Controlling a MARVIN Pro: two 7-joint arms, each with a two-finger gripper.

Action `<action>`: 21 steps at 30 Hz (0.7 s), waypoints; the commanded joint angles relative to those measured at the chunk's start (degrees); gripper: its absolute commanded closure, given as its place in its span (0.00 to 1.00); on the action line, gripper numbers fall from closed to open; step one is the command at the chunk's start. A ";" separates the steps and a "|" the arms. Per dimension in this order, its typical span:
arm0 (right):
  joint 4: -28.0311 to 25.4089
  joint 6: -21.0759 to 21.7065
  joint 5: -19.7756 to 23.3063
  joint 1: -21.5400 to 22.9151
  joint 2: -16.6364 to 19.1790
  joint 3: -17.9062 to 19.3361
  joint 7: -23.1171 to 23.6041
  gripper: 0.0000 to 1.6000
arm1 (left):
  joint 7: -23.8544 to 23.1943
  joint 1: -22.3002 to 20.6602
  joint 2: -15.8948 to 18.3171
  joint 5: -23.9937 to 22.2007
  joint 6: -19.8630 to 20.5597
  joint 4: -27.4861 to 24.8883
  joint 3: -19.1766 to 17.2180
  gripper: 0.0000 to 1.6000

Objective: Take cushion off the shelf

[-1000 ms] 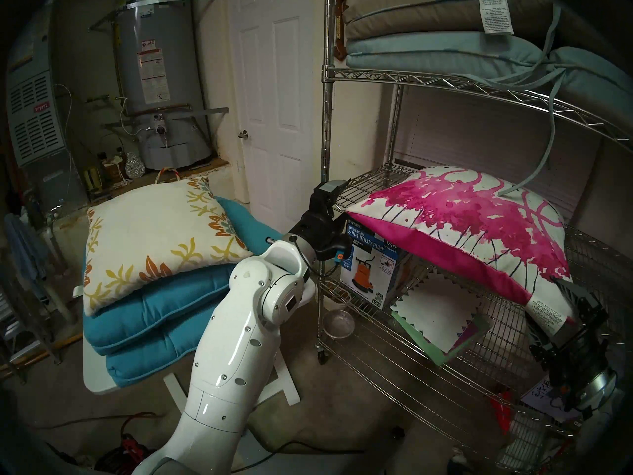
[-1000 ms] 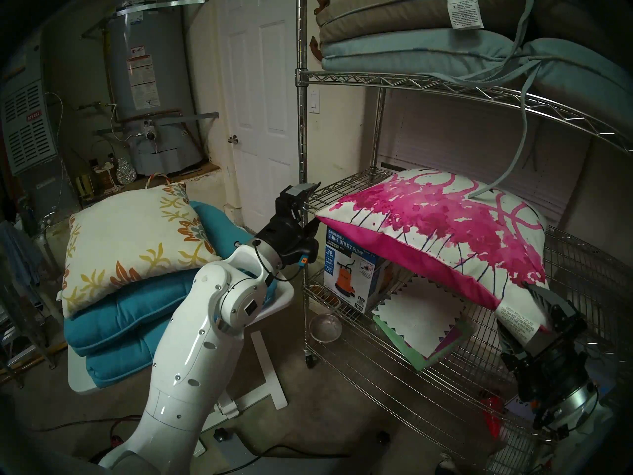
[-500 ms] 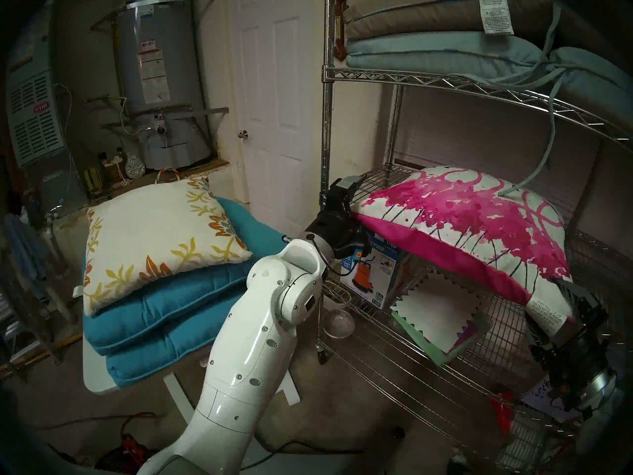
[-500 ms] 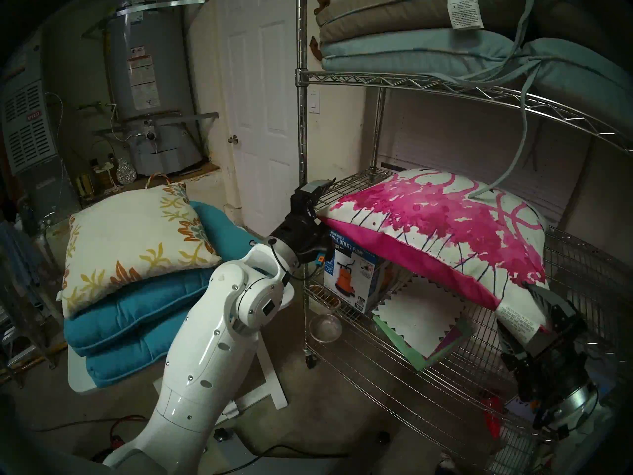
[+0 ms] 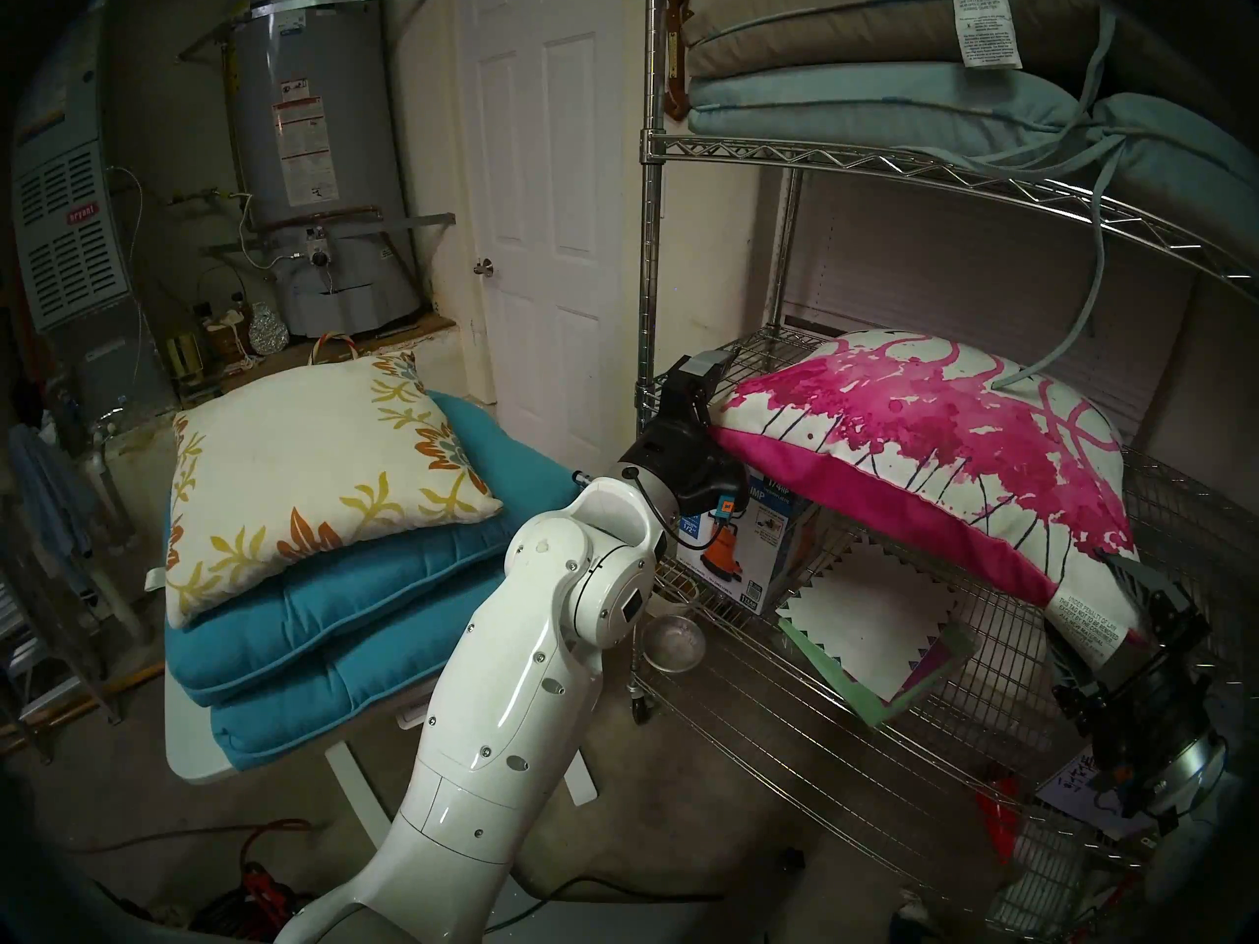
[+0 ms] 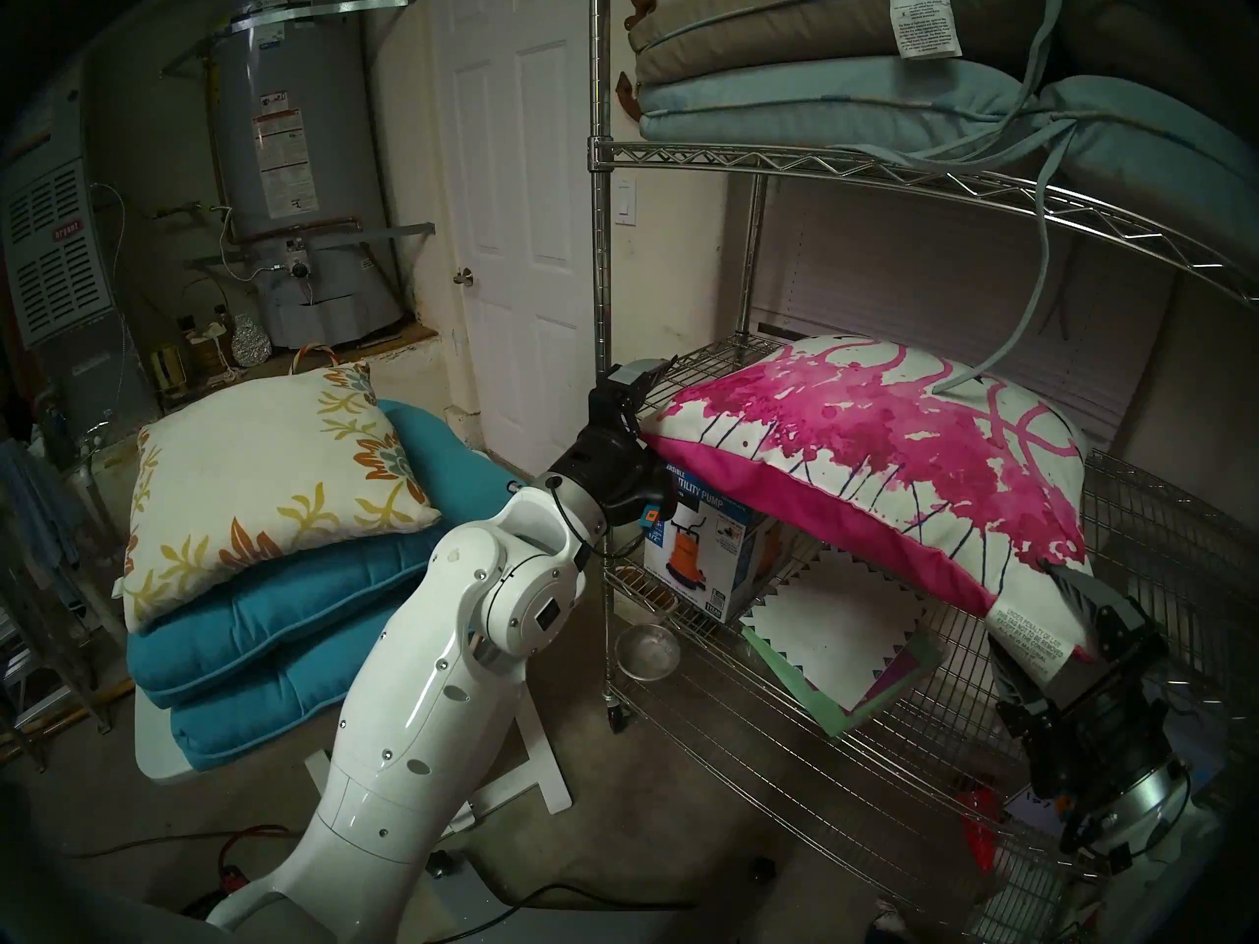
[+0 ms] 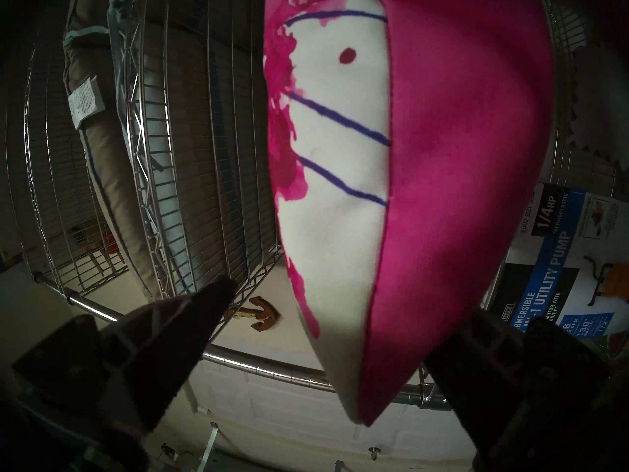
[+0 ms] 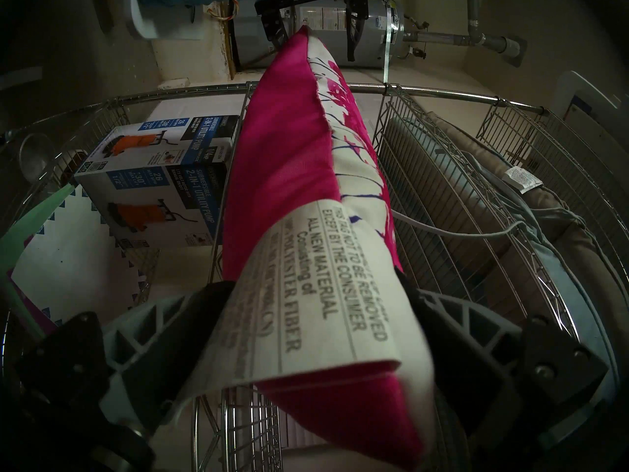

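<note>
A pink-and-white splatter cushion [image 5: 920, 445] [image 6: 851, 459] lies on the middle tier of the chrome wire shelf [image 5: 817, 156] [image 6: 749, 156]. My left gripper [image 5: 708, 404] [image 6: 640, 404] is at the cushion's left corner. In the left wrist view, the left gripper [image 7: 350, 304] is open, with the corner of the cushion [image 7: 442, 154] between its fingers. My right gripper [image 5: 1097, 609] [image 6: 1035, 616] [image 8: 318, 290] stands open around the near right corner of the cushion [image 8: 282, 175], where the white label [image 8: 323, 290] hangs.
A utility pump box [image 5: 756, 547] and paper sheets [image 5: 872, 622] sit on the tier under the cushion. Grey and pale blue pads [image 5: 851, 71] fill the tier above, and one tie strap [image 5: 1063, 350] dangles onto the cushion. A white table [image 5: 197, 752] at left carries teal pads and a floral pillow [image 5: 306, 459].
My left arm has swung right, bringing its open gripper from beside the shelf post up to the cushion's left corner. The right gripper and the cushion have stayed put.
</note>
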 commanded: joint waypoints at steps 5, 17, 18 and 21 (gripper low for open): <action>-0.91 -0.11 -0.04 0.15 0.00 0.05 -0.02 0.00 | -6.34 -0.02 0.26 -1.16 0.07 -3.34 0.39 0.00; -0.91 -0.26 -0.06 0.32 -0.15 0.10 0.15 0.00 | -9.98 -0.58 1.61 -0.66 -1.05 -3.91 1.22 0.00; -0.91 -0.27 -0.06 0.33 -0.16 0.10 0.16 0.00 | -10.02 -0.42 1.77 -0.61 -1.13 -4.00 1.31 0.00; -0.91 -0.31 -0.06 0.36 -0.20 0.11 0.20 0.00 | -10.35 -0.02 2.33 -0.55 -1.46 -3.91 1.50 0.00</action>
